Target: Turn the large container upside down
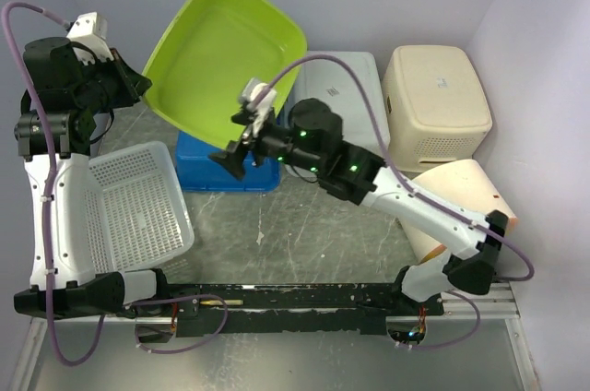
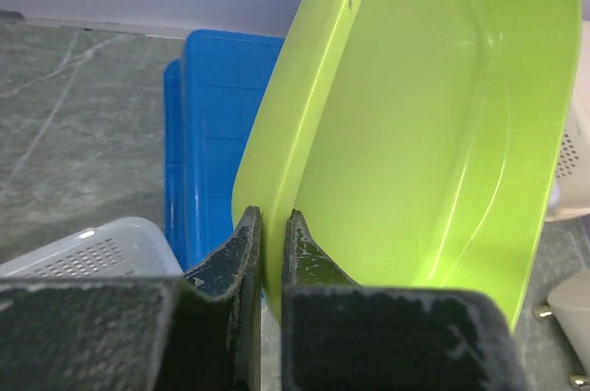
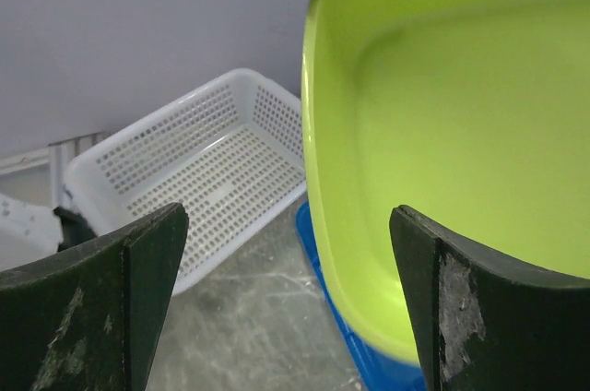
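the lime-green plastic tub (image 1: pixel 226 50) stands tilted on edge over the blue crate (image 1: pixel 198 171), rim pinched tight by the left gripper (image 2: pixel 272 220). the right gripper (image 3: pixel 286 225) gapes open near its lower rim. it is probably light, slick and slightly flexible, and best held by the rim.

I log the large container (image 1: pixel 226 45) as lime green, plain and glossy. Under it, the bin (image 1: pixel 221 174) is solid blue. Near left, basket (image 1: pixel 138 202): white, dotted all over with small holes. Far right, tub (image 1: pixel 433 96): cream, perforated patches. Table (image 1: pixel 304 234): grey, pale marble veins. My left gripper (image 2: pixel 272 218) and right gripper (image 3: pixel 286 225): black, scuffed whitish.
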